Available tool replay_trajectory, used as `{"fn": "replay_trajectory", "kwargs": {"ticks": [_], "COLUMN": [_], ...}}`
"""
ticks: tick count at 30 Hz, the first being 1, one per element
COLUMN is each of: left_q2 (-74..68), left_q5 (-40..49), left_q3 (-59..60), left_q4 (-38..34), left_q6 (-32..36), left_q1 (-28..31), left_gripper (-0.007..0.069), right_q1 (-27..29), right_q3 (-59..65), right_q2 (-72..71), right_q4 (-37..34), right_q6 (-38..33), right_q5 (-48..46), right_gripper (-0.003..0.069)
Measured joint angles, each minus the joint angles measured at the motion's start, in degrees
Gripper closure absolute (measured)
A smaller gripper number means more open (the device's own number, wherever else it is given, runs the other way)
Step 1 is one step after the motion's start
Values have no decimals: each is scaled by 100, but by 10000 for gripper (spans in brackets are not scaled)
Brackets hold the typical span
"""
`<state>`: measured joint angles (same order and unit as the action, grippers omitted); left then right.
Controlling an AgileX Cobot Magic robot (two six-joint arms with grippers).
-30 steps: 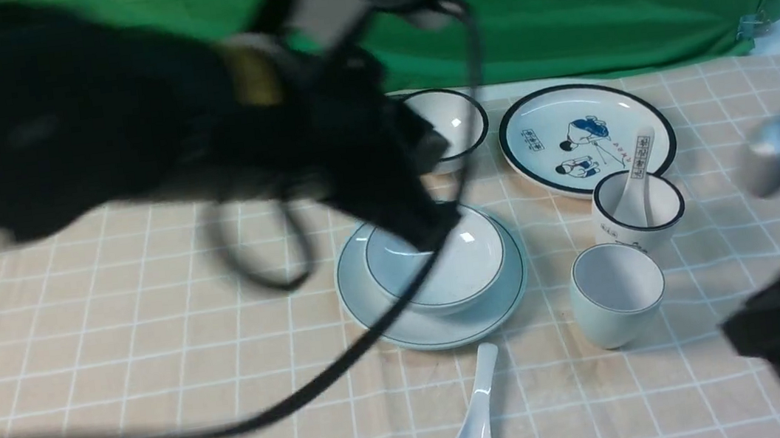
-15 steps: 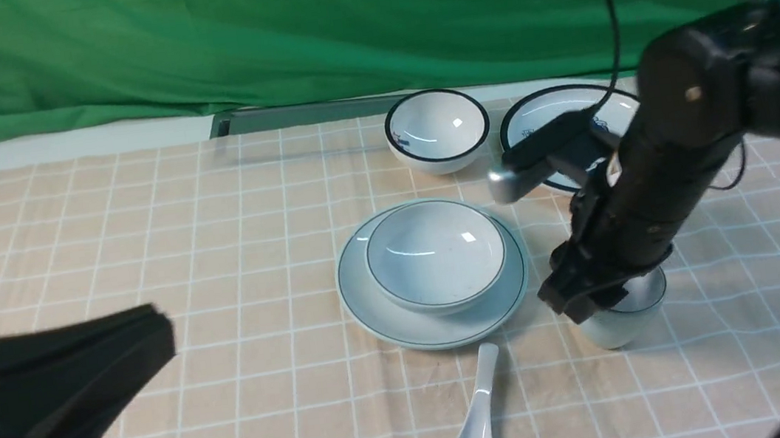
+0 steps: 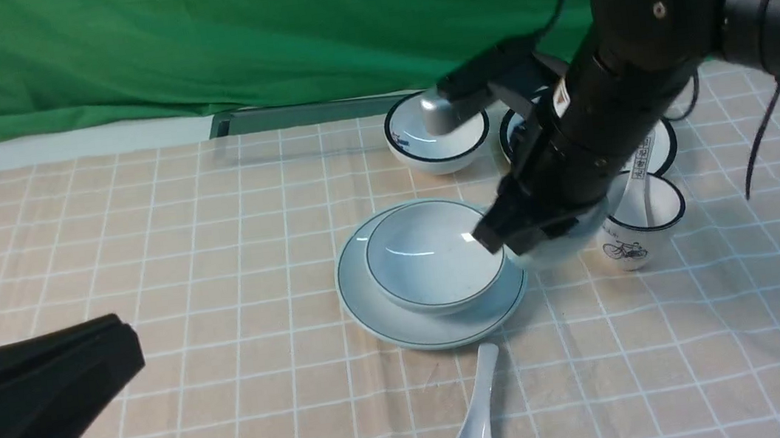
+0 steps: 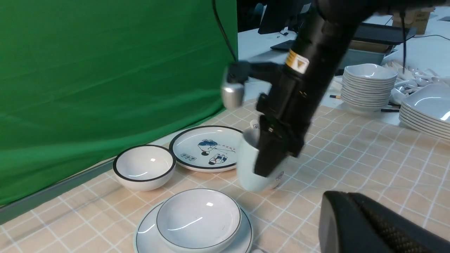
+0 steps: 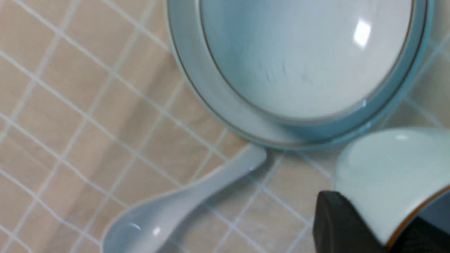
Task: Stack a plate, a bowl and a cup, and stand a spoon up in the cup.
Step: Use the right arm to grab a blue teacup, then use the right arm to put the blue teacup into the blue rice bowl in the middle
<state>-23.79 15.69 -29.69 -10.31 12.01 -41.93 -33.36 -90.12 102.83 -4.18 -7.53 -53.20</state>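
We see the pale, dark-rimmed cup (image 4: pixel 246 165) clamped in the right end effector (image 4: pixel 265 167); left end effector (image 3: pixel 119 349) closed. Spoon (image 5: pixel 182 207) shows in right wrist view, not left.

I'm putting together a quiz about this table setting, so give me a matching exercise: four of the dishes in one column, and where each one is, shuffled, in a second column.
Column one
1. bowl
2. plain cup
3. plain spoon
4. bicycle cup

Column two
A. lying flat on the cloth
B. gripped by the right claw
C. holding the printed spoon
D. resting on the plate

Pairs: 1-D, 2-B, 3-A, 4-C.
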Motion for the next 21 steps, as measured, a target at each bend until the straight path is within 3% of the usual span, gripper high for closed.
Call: {"fn": "replay_trajectory", "kwargs": {"ticks": [7, 15, 21], "left_q2": [0, 0, 0], "left_q5": [102, 137, 162], "left_q3": [0, 0, 0], "left_q4": [0, 0, 0], "left_q6": [0, 0, 0], "left_q1": [0, 0, 0], "left_gripper": [624, 624, 624], "right_q1": [-7, -7, -7], "right_q3": [-1089, -1427, -1434], "right_q2": [1407, 1847, 1944], "right_q4": [-379, -466, -490], "right_q6": [-219, -219, -129], "right_q5": [35, 95, 185], "right_gripper": [571, 565, 489]}}
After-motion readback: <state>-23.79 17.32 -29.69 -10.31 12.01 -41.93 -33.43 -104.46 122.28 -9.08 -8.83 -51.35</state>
